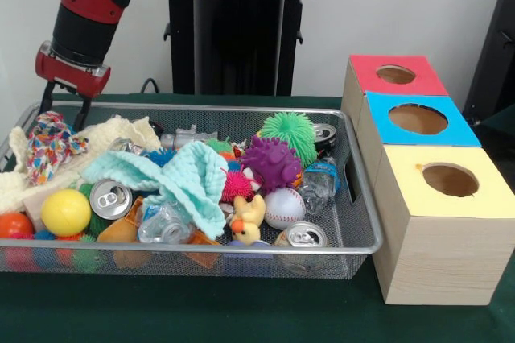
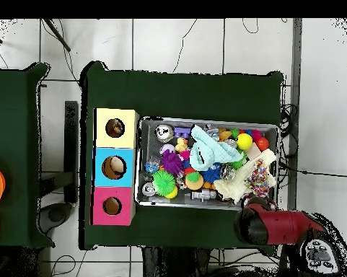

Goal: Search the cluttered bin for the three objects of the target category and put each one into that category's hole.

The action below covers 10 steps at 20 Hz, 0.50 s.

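Note:
The cluttered bin (image 1: 364, 198), a silver wire-mesh tray, lies on the green table; it also shows in the overhead view (image 2: 205, 120). One confetti-patterned cloth (image 1: 48, 146) lies at its far left end, also visible from overhead (image 2: 259, 175). The cream-yellow knitted cloth (image 1: 121, 130) lies beside it (image 2: 237, 185). No second confetti cloth shows. The yellow-topped hole (image 1: 451, 179) is in the nearest wooden box, right of the bin (image 2: 115, 128). My gripper (image 1: 64, 108) hangs open and empty just above the bin's far left corner, over the confetti cloth. From overhead the arm (image 2: 268, 225) hides it.
A mint cloth (image 1: 181, 178) lies mid-bin among spiky balls (image 1: 272, 162), silver cans (image 1: 110, 198), a baseball (image 1: 284, 208), a yellow ball (image 1: 66, 212) and a rubber duck (image 1: 248, 221). Blue-topped (image 1: 418, 119) and red-topped (image 1: 396, 75) boxes stand behind the yellow one.

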Each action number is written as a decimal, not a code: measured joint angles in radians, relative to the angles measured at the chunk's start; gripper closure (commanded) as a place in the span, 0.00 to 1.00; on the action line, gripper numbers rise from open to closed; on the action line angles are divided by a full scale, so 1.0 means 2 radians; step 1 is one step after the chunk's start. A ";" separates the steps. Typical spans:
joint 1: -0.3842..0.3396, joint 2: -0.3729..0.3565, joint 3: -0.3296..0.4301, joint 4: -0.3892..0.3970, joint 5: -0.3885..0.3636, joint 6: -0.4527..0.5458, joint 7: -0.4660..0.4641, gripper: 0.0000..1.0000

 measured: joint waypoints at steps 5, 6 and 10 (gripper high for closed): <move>0.003 0.003 -0.005 0.000 0.000 -0.008 0.000 0.00; 0.003 0.003 -0.005 -0.001 0.000 -0.011 0.000 0.00; 0.003 0.003 -0.005 -0.001 0.000 -0.013 0.000 0.00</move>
